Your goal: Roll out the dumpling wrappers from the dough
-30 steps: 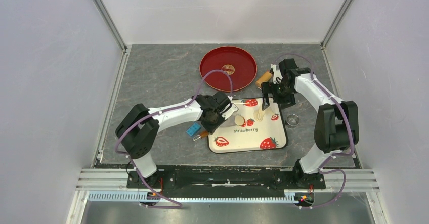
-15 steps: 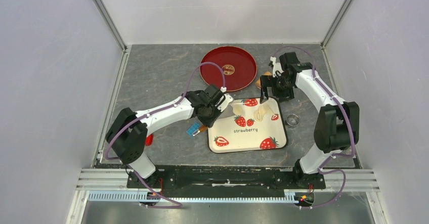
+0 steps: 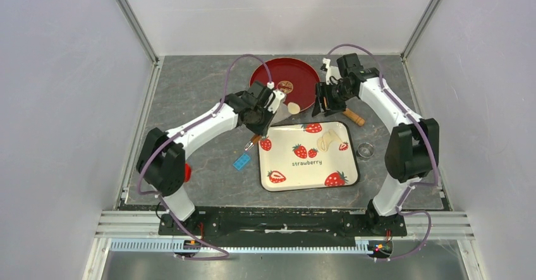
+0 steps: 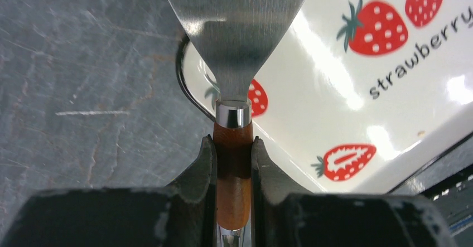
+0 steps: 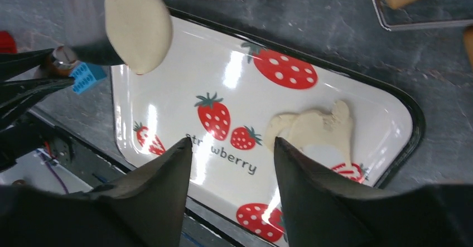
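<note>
My left gripper [image 3: 264, 121] is shut on the wooden handle [image 4: 233, 163] of a metal spatula [image 4: 237, 24]. A round pale dumpling wrapper [image 3: 294, 108] rides on the blade, held between the strawberry tray [image 3: 278, 182] and the red plate [image 3: 265, 93]. The wrapper also shows in the right wrist view [image 5: 138, 27]. A ragged dough scrap [image 3: 327, 142] lies on the tray's right half [image 5: 315, 130]. My right gripper [image 3: 321, 101] is open and empty above the tray's far edge [image 5: 233, 146].
The tan wooden roller [image 3: 351, 116] lies on the table right of my right gripper. A small metal ring cutter [image 3: 365, 148] sits right of the tray. A blue block [image 3: 241, 162] lies left of the tray, and a red object [image 3: 187, 172] by the left arm.
My left gripper has carried the spatula and wrapper off the tray, up and back toward the red plate. My right arm has moved back and left, leaving the roller on the table.
</note>
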You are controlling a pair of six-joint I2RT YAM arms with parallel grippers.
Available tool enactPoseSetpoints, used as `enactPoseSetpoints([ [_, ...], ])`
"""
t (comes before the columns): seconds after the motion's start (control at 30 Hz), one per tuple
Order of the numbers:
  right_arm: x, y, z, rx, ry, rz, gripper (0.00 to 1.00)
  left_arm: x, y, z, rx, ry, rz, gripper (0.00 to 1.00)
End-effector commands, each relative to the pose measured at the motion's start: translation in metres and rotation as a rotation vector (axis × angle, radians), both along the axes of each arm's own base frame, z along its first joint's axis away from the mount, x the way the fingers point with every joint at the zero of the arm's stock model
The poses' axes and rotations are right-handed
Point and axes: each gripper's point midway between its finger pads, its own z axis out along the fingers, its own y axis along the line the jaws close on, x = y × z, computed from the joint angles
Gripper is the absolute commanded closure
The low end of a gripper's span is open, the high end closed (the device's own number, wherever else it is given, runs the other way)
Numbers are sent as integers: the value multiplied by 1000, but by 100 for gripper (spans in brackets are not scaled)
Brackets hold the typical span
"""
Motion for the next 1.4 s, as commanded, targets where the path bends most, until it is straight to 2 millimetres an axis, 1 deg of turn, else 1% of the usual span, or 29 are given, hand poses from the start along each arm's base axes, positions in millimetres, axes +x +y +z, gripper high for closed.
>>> enactPoseSetpoints([
  [0.0,31,31,19,125,-61,27,51,31,-15,18,-60,-24,56,98],
  [0.07,44,42,25,171,-73,14,64,44,-17,22,-64,-25,73,98],
  [0.17,70,59,41,263,-117,-9,74,64,-18,26,-70,-32,105,98],
  [0.23,85,69,45,314,-122,-23,79,78,-16,29,-71,-29,128,98],
  [0.27,92,73,46,334,-123,-28,82,84,-15,26,-64,-18,138,98],
  [0.3,98,78,46,361,-120,-32,87,91,-15,28,-66,-22,145,98],
  [0.37,110,88,43,418,-106,-44,96,102,-12,24,-45,-15,159,98],
  [0.4,115,93,45,454,-103,-53,100,106,-11,23,-37,-16,160,98],
  [0.5,129,109,46,558,-105,-73,100,119,-10,14,-1,-11,167,98],
  [0.63,146,126,39,642,-87,-104,100,137,-13,1,29,12,179,98],
  [0.67,152,129,38,658,-88,-113,100,142,-15,1,31,13,182,98],
  [0.73,163,135,30,679,-88,-139,100,152,-12,-6,74,11,198,98],
  [0.83,180,141,24,718,-116,-197,100,166,-8,-11,118,-3,217,98],
  [0.9,192,146,12,710,-115,-229,100,171,-7,-13,132,-1,220,98],
  [0.93,198,148,10,710,-120,-241,100,174,-7,-13,131,-2,222,98],
  [0.97,202,151,0,703,-112,-253,100,175,-6,-16,138,4,224,98],
  [1.0,207,154,-4,695,-113,-264,100,176,-5,-19,145,7,227,98],
  [1.1,218,155,-31,654,-87,-316,100,179,-3,-22,165,7,205,98],
  [1.23,224,148,-65,571,-57,-378,100,182,1,-26,176,10,207,98],
  [1.33,224,141,-81,511,-55,-403,100,184,4,-26,168,14,213,98],
  [1.37,223,140,-83,502,-55,-406,100,184,4,-26,166,14,217,98],
])
